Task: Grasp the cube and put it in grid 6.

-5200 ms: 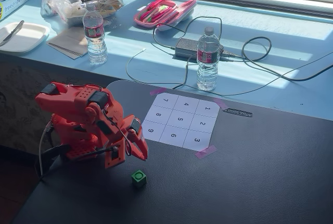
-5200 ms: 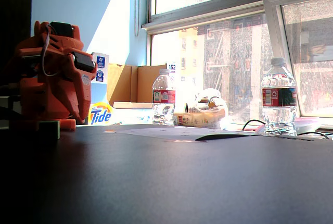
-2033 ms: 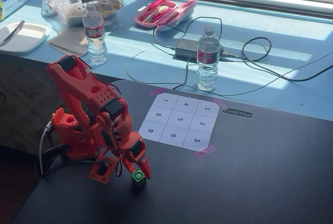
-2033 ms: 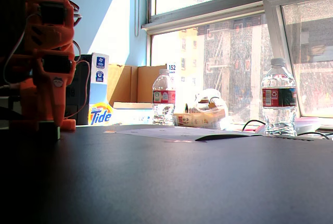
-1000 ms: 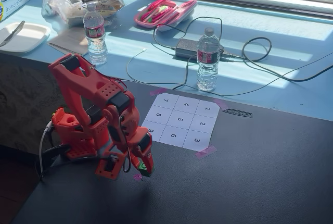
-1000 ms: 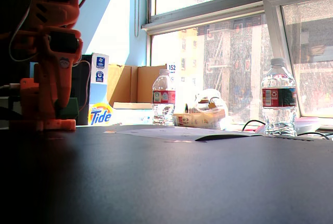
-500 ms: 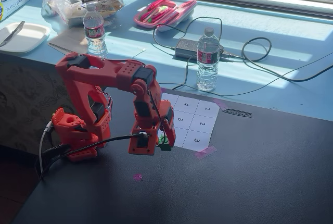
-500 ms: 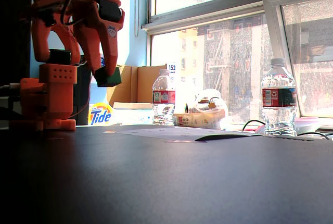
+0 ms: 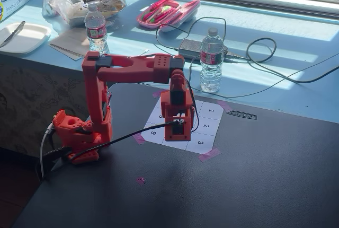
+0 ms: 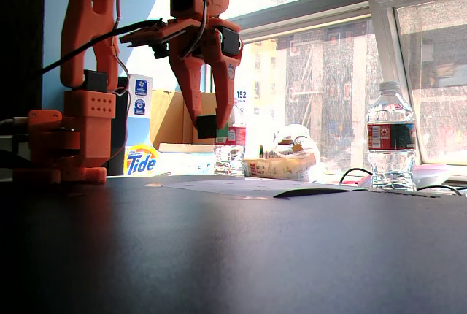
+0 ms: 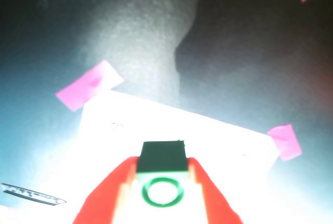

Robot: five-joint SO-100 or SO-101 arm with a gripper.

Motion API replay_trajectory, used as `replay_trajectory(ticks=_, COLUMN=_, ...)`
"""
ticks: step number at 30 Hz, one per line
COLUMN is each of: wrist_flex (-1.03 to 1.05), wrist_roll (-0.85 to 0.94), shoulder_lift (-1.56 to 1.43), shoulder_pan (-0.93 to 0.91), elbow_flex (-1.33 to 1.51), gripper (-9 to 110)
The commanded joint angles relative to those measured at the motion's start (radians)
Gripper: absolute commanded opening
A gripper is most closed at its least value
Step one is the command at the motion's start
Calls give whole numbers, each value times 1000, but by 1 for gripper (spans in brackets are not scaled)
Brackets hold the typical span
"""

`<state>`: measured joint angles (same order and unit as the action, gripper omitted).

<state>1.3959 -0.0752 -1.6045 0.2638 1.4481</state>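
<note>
1. While I watch the wrist view, I see the gripper (image 11: 162, 182) pinching the cube (image 11: 163, 174), one red finger (image 11: 112, 195) pressed to each side of it; the green face with its ring mark looks toward the camera.
2. Below the jaws lies the numbered sheet (image 11: 208, 130), washed out to plain white there, so I cannot read any cell from the wrist.
3. Around the sheet, beyond the jaws, pink tape tabs (image 11: 88, 84) mark its corners on the dark table (image 11: 250, 41).
4. From a fixed view the gripper (image 10: 206, 125) hangs clear above the sheet (image 10: 241, 186), with the cube (image 10: 206, 126) a dark block at its tips.
5. From a fixed view the arm (image 9: 132, 69) hides the sheet's middle column; I cannot pick out grid 6.
6. Farther off stands a water bottle (image 9: 211, 61).
</note>
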Motion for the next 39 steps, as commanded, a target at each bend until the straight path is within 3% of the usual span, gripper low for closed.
replay_trajectory(ticks=1, wrist_flex=3, wrist_roll=-18, shoulder_lift=43, shoulder_pan=60, elbow_flex=-81, gripper=0)
replay_trajectory(ticks=10, wrist_flex=-29, wrist_roll=-44, shoulder_lift=179, shoulder_pan=218, elbow_flex=-103, gripper=0)
replay_trajectory(ticks=26, wrist_flex=-67, wrist_roll=-18, shoulder_lift=176, shoulder_pan=183, elbow_flex=-40, gripper=1)
replay_trajectory(ticks=39, wrist_flex=-46, wrist_roll=17, shoulder_lift=149, shoulder_pan=170, elbow_flex=11, gripper=20)
